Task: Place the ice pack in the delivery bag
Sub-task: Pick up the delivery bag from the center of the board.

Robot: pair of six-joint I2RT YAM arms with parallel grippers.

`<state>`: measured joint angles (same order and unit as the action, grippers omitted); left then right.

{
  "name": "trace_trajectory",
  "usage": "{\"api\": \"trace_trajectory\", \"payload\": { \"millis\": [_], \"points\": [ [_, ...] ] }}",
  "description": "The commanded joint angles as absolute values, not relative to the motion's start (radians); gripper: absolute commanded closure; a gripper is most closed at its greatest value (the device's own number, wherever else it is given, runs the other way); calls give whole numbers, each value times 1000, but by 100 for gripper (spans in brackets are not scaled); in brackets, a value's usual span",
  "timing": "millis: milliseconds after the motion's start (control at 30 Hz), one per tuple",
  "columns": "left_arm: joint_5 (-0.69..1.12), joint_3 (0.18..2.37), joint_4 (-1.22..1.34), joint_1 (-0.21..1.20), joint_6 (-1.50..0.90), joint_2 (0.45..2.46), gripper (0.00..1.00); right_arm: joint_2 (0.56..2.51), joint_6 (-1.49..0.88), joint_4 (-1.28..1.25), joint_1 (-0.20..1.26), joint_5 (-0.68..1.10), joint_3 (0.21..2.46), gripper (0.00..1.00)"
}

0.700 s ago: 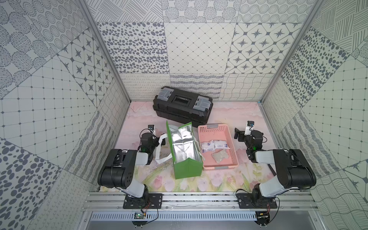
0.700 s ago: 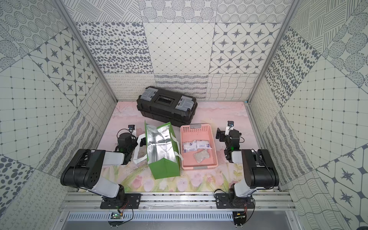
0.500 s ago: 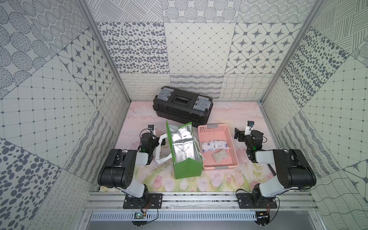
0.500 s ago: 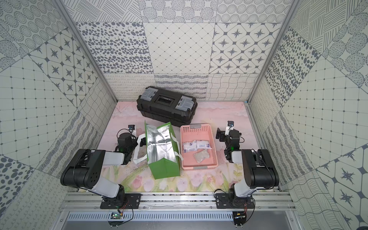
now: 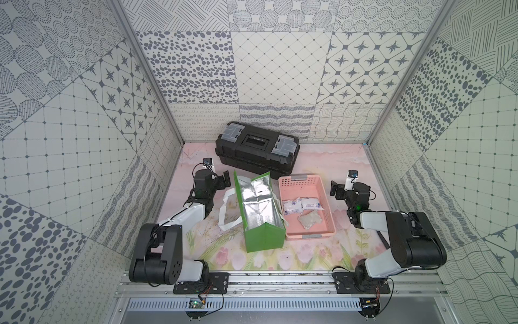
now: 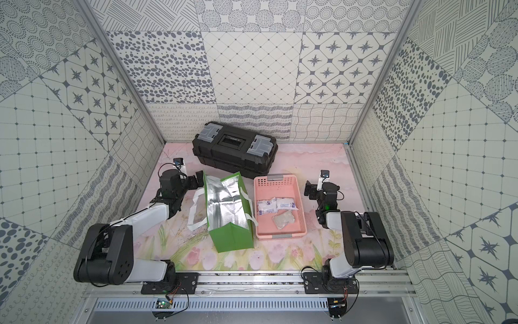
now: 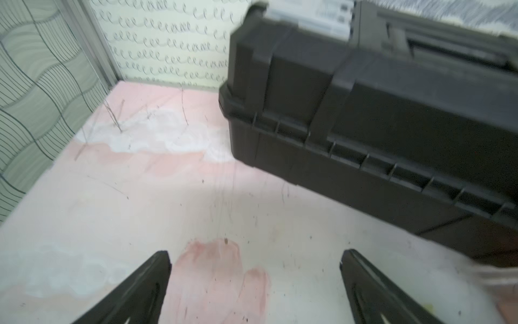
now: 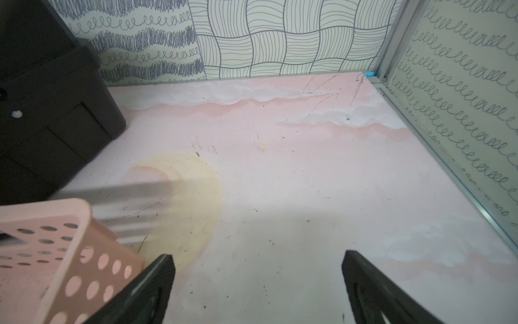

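Pink painted bench (image 5: pixel 322 157): left tool (image 7: pixel 255 256) and right tool (image 8: pixel 258 258) both spread wide, holding nothing. Delivery bag (image 5: pixel 263 238) stands open between them; ice packs (image 5: pixel 301 204) lie in pink basket (image 5: pixel 305 179) just beside it

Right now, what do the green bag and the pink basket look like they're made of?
The delivery bag: matte green fabric by the look, lined with crinkled, shiny silver foil. The pink basket: probably smooth moulded plastic, its rigid walls pierced with round holes.
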<state>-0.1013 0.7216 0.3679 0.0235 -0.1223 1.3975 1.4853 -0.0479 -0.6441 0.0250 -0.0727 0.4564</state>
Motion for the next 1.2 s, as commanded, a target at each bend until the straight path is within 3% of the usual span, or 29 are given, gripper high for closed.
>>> {"api": "trace_trajectory", "payload": {
  "millis": [0, 100, 267, 500, 767, 867, 1033, 1167],
  "points": [
    [-264, 953, -265, 18, -249, 1347, 0, 1359, -79, -475, 28, -129, 535, 1],
    [-266, 1152, -569, 15, -303, 1357, 0, 1259, -120, -280, 28, -108, 618, 1],
    [-119, 1413, -951, 18, -454, 1294, 1, 1130, -245, 97, 31, 14, 762, 1],
    [71, 1598, -1276, 117, -679, 1196, 0, 1054, -348, 418, 66, 148, 872, 1],
    [7, 1677, -1420, 459, -868, 1245, 1, 1098, -345, 598, 175, 167, 917, 1],
    [-84, 1651, -1474, 508, -890, 1281, 1, 1131, -349, 614, 219, 129, 906, 1],
    [-35, 1589, -1398, 558, -874, 1343, 6, 1194, -370, 629, 274, 90, 889, 1],
    [-49, 1590, -1404, 560, -851, 1378, 23, 1243, -379, 632, 295, 56, 870, 1]
  ]
}}
